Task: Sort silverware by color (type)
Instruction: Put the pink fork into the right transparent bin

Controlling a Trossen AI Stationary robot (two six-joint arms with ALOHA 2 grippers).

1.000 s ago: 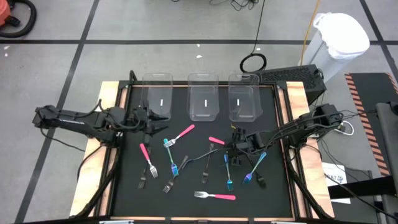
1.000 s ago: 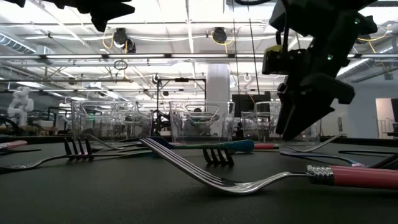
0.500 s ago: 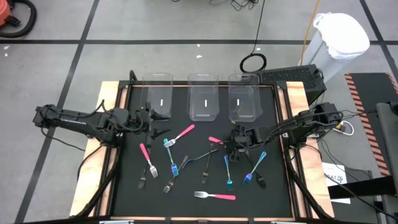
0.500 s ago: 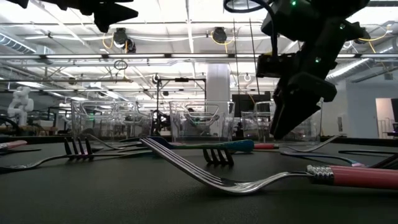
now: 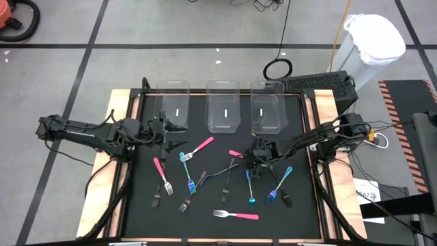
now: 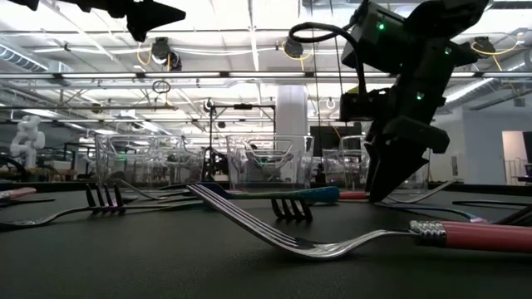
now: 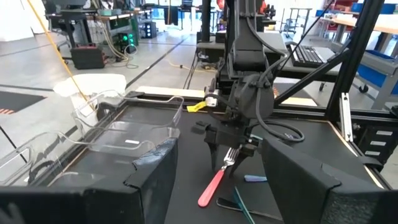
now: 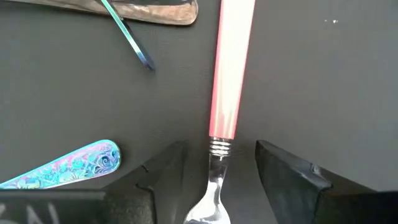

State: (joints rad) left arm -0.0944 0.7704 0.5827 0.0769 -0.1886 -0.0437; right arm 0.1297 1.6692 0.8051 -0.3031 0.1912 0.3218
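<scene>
Silverware lay scattered across the black mat point(image 5: 143, 205), none yet in the clear bins point(image 5: 223, 106). On your left, the left gripper point(image 5: 171, 134) hung open and empty near the left bin. On your right, the right gripper point(image 8: 217, 163) straddled a pink-handled fork point(image 8: 230, 74), jaws apart; I judged you needed to close on its neck and lift.

three clear bins point(image 5: 224, 107), black mat point(image 5: 143, 212), perhaps a white bag point(image 5: 374, 37)

Three clear bins point(image 5: 222, 106); four pink-handled forks point(image 5: 235, 215), several blue and dark ones.
</scene>
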